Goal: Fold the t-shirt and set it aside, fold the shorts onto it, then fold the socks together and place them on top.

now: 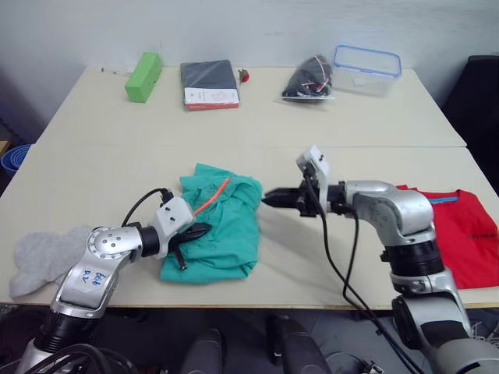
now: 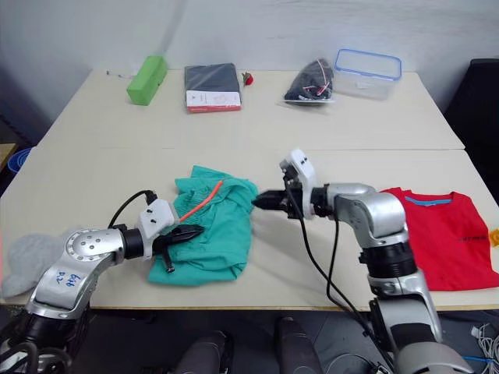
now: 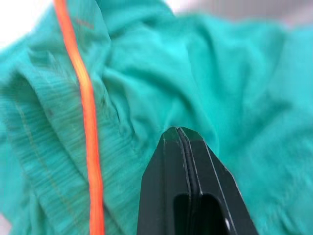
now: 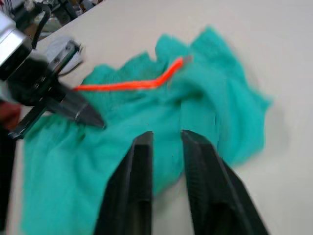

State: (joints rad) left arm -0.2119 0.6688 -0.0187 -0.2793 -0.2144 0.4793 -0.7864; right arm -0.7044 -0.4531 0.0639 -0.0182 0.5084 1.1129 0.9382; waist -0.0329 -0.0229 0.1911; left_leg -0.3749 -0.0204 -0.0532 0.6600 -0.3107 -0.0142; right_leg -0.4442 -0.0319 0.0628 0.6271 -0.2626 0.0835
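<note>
The teal shorts lie crumpled at the table's front middle, their orange drawstring running across the top. My left gripper is shut, its tip resting on the shorts' left part, with no cloth seen between its fingers. My right gripper is open, just off the shorts' right edge and pointing at them. The red t-shirt lies flat at the front right, behind my right arm. The grey socks sit at the front left edge.
Along the far side stand a green box, a dark folded item, a black bag and a clear tub with a blue rim. A blue object sits beyond the table's left edge.
</note>
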